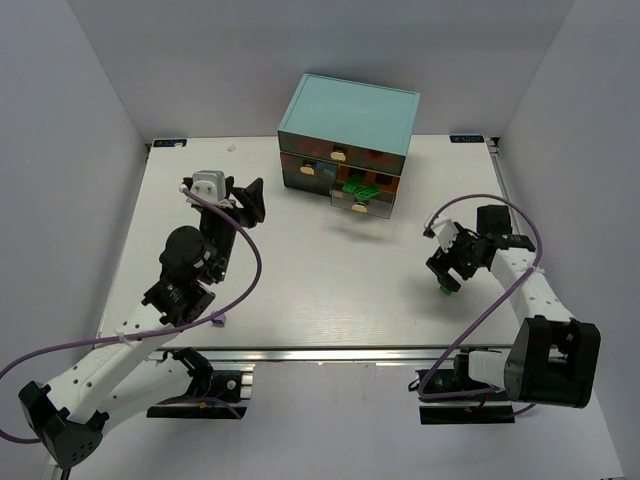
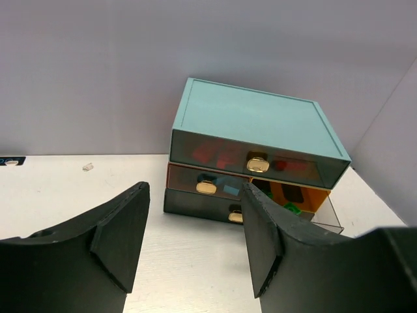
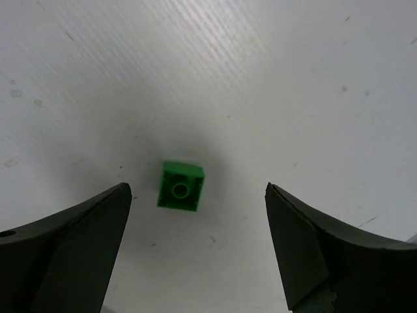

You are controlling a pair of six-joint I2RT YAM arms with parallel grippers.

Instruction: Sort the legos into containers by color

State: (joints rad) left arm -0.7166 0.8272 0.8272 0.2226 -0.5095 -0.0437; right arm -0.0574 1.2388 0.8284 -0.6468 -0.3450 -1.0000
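Note:
The light-teal cabinet stands at the back middle of the table. Its lower right drawer is pulled out and holds green legos. In the left wrist view the cabinet shows red legos in the top drawer and a teal-blue one in the middle left drawer. A single green lego lies upside down on the table, also seen in the top view. My right gripper is open just above it, the lego nearer the left finger. My left gripper is open and empty, facing the cabinet from the left.
A small lavender piece lies by the left arm near the table's front edge. Grey walls close in the table on three sides. Purple cables loop from both arms.

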